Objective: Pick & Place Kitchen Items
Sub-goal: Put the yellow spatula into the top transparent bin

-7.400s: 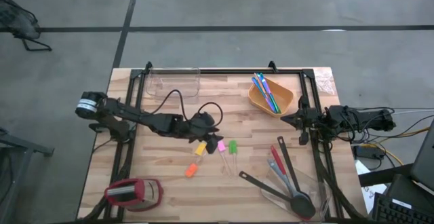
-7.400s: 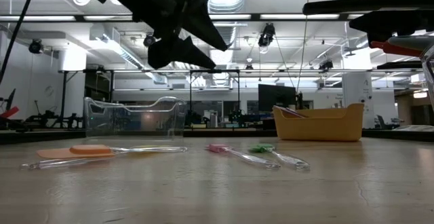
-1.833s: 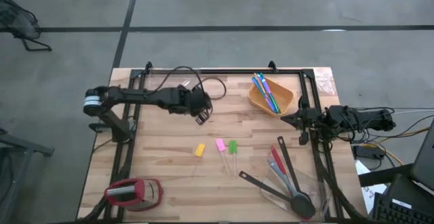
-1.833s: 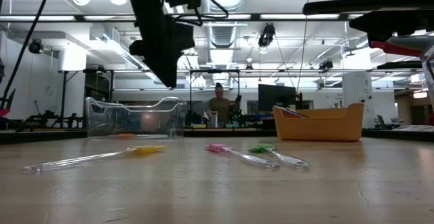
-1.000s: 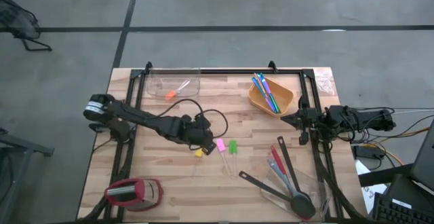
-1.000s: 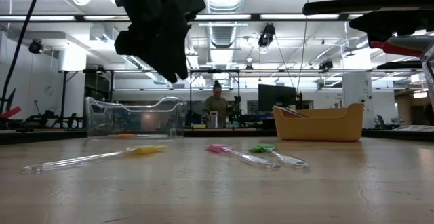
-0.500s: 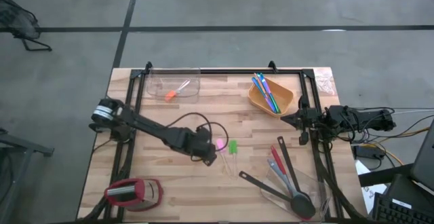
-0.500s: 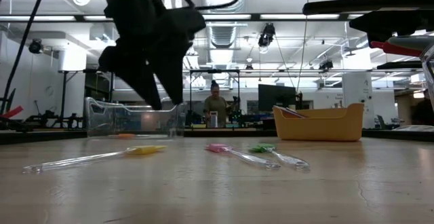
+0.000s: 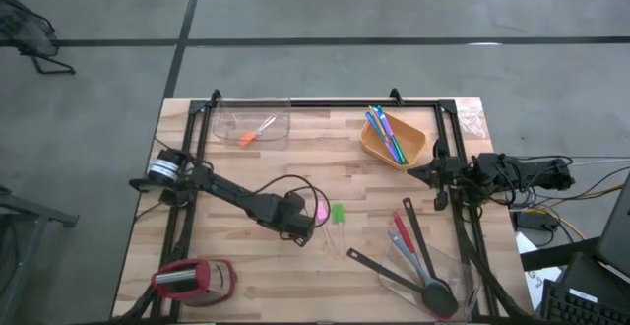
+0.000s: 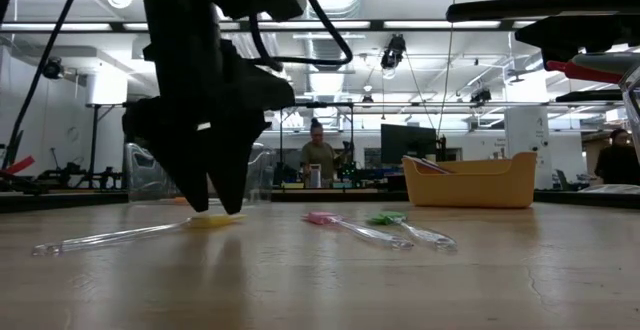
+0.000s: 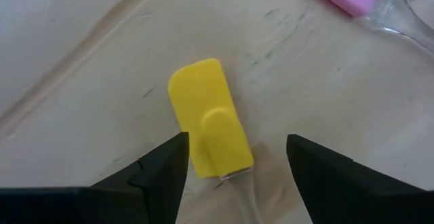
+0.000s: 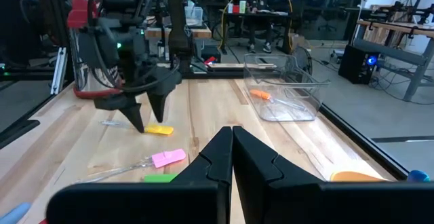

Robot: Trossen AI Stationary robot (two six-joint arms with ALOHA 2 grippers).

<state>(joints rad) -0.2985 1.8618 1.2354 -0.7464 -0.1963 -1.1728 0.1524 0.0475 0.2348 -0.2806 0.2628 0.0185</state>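
While the left gripper (image 11: 234, 157) hangs wide open and empty, the small yellow spatula head (image 11: 209, 117) lies flat on the table (image 11: 325, 81) between its fingertips; closing too high would skid off it.

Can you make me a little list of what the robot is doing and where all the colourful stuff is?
left gripper: open, down at the table, one finger on each side of the yellow piece
right gripper: shut, waiting at the table's right edge
clear tub: holds the orange piece
orange tub: holds the thin sticks
pink piece and green piece: side by side on the table
long spoons: lying near the right edge
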